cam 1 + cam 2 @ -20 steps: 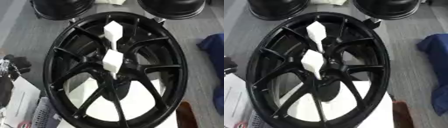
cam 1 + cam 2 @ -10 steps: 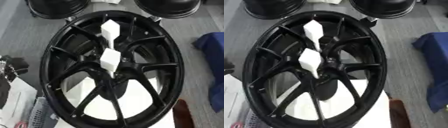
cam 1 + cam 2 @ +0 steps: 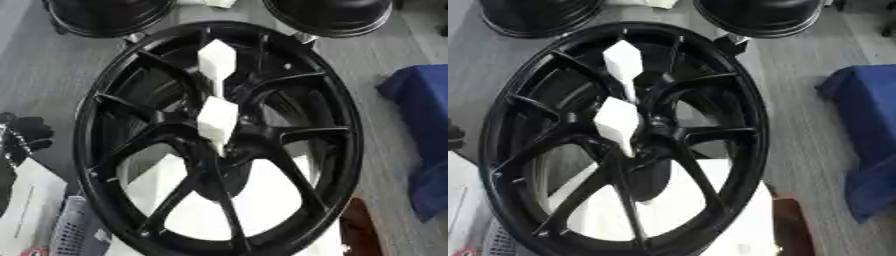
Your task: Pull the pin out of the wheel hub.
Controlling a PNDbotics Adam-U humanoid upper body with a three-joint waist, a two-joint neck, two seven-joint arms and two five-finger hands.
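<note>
The left hand's fingers show at the far left edge of the left view; the right hand is out of view, so how its fingers stand cannot be told. The black wheel hub (image 3: 219, 140) fills the middle, its spokes meeting at a centre boss. Two white pins stand at that centre: the near pin (image 3: 217, 121) has its tip at the boss, and the far pin (image 3: 217, 63) sits just beyond it, toward the far rim. A white block (image 3: 262, 200) shows through the spokes under the hub's near half. Right of the hub lies a blue cloth (image 3: 429, 145) on the grey floor (image 3: 394, 55). Beyond the hub's far rim stand two more black rims (image 3: 105, 17). Left of the hub, white papers (image 3: 26, 210).
</note>
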